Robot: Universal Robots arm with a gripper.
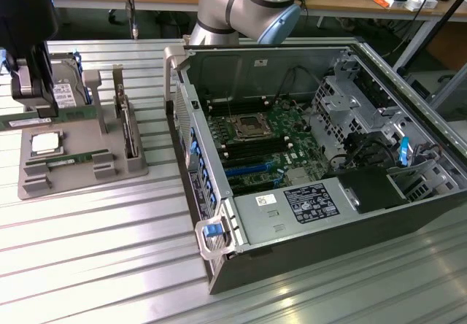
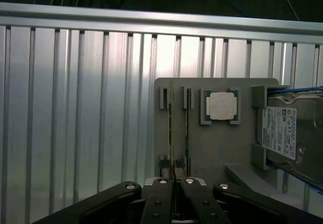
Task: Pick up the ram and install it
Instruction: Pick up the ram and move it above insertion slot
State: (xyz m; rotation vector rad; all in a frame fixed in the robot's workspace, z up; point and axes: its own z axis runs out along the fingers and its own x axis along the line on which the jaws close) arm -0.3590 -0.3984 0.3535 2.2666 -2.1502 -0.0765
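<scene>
The ram (image 1: 22, 122) is a thin green stick hanging level just above the grey parts tray (image 1: 73, 183) at the exterior view's left. My black gripper (image 1: 35, 109) is shut on it from above. In the wrist view the ram (image 2: 171, 133) shows edge-on, running out from between my closed gripper (image 2: 174, 176) over the tray (image 2: 217, 148). A second green stick (image 1: 69, 160) lies in the tray's slots beside it, also seen edge-on (image 2: 187, 133). The open computer case (image 1: 408, 214) sits to the exterior view's right, with dark and blue memory slots (image 1: 252, 156) on its motherboard.
A square silver processor chip (image 1: 45, 143) rests in the tray (image 2: 221, 106). A hard drive with a white label (image 2: 285, 133) stands at the tray's far end (image 1: 67, 90). Grey upright brackets (image 1: 120, 112) rise from the tray. The ribbed aluminium table (image 1: 95, 265) runs all around.
</scene>
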